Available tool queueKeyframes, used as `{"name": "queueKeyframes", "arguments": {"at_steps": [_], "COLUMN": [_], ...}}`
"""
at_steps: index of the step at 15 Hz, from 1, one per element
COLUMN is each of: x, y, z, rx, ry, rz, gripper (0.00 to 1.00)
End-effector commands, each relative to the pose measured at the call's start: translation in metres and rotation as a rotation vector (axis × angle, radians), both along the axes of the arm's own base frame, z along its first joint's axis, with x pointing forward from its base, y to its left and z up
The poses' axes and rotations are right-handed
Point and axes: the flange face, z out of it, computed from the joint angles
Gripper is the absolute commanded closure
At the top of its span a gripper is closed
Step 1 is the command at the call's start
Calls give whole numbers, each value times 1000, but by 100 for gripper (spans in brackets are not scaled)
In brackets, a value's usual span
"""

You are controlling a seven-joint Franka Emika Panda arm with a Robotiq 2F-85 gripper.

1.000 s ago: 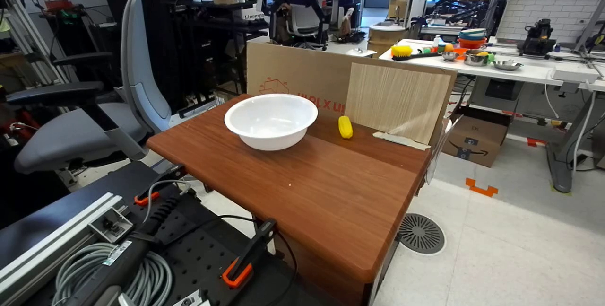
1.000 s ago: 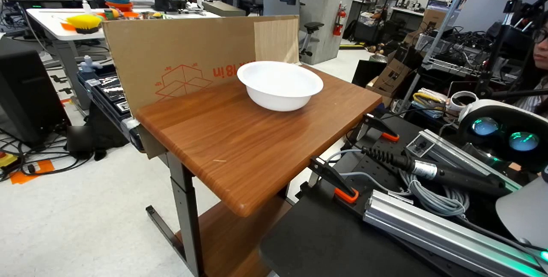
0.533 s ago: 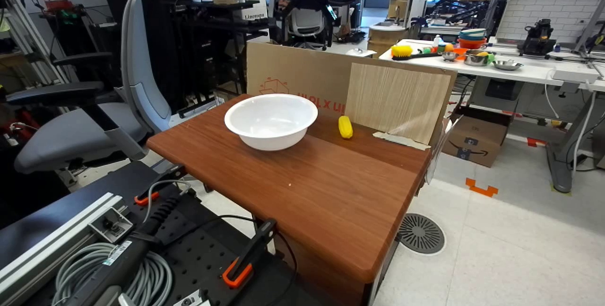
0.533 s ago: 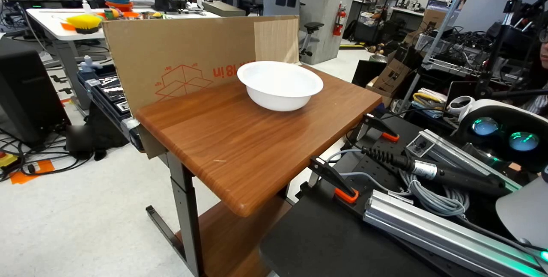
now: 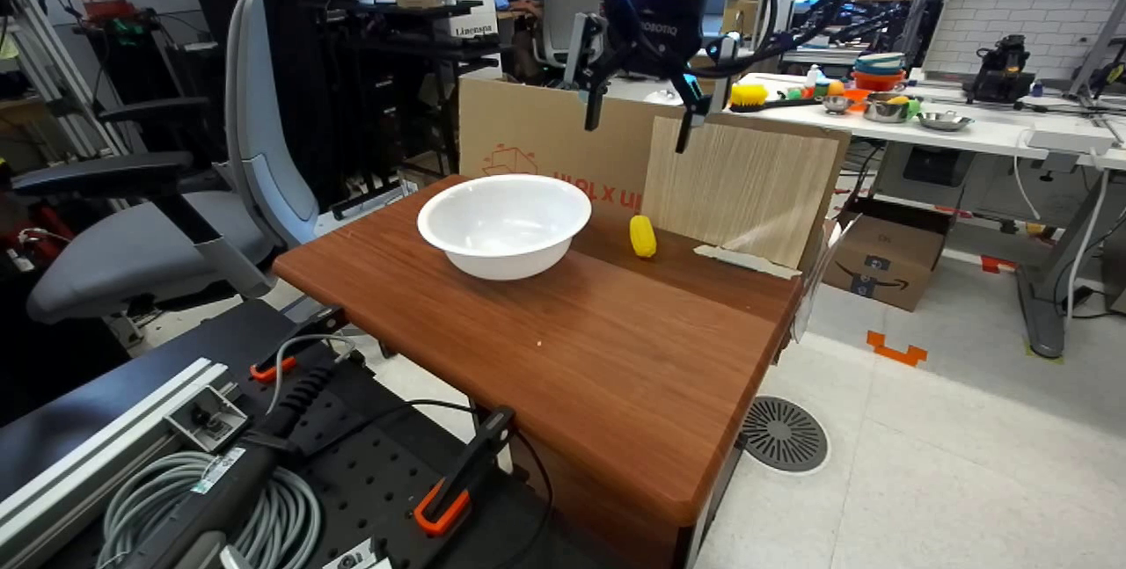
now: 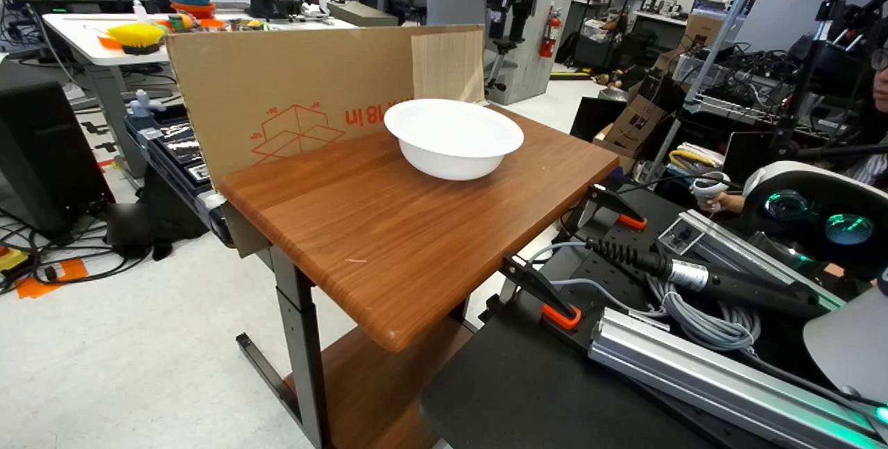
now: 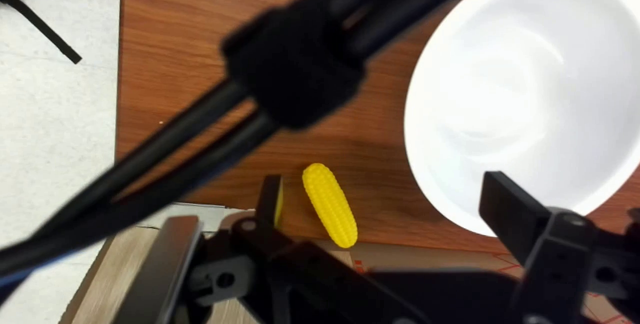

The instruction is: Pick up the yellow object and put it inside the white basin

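The yellow object (image 5: 643, 237) is a small corn-cob shape lying on the brown table near its back edge. It also shows in the wrist view (image 7: 330, 206); in an exterior view the basin hides it. The white basin (image 5: 504, 226) stands upright beside it and shows in an exterior view (image 6: 451, 164) and the wrist view (image 7: 480, 113). My gripper (image 5: 638, 127) is open and empty, high above the table's back edge, over the yellow object. In the wrist view the yellow object appears between the wide-apart jaws, nearer the left finger (image 7: 269, 199), with the basin's rim behind the right finger (image 7: 515, 214).
A cardboard sheet (image 5: 554, 129) with a wood-grain panel (image 5: 743, 186) stands upright along the table's back edge. Black clamps with orange tips (image 5: 444, 503) grip the table's front edge. Black cables (image 7: 295, 63) cross the wrist view. A grey chair (image 5: 264, 138) stands beside the table.
My gripper has come down and forward towards the table's back edge, over the yellow object. Its fingers now show clearly. The yellow object and the basin have not moved.
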Motion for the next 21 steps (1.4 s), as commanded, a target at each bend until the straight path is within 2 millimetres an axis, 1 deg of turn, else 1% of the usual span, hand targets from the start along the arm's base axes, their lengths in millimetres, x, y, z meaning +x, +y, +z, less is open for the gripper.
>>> {"name": "queueKeyframes", "arguments": {"at_steps": [1, 3, 6, 10, 13, 18, 21], "x": [29, 42, 60, 76, 88, 111, 121], "y": [-19, -27, -33, -28, -20, 0, 17], "z": [-24, -40, -61, -96, -116, -128, -132], "rx": [54, 70, 97, 91, 83, 56, 37], "ry": [-12, -6, 5, 38, 54, 44, 51], "rz": [-10, -41, -73, -87, -92, -78, -63], "gripper": [0, 0, 0, 0, 0, 0, 0]}}
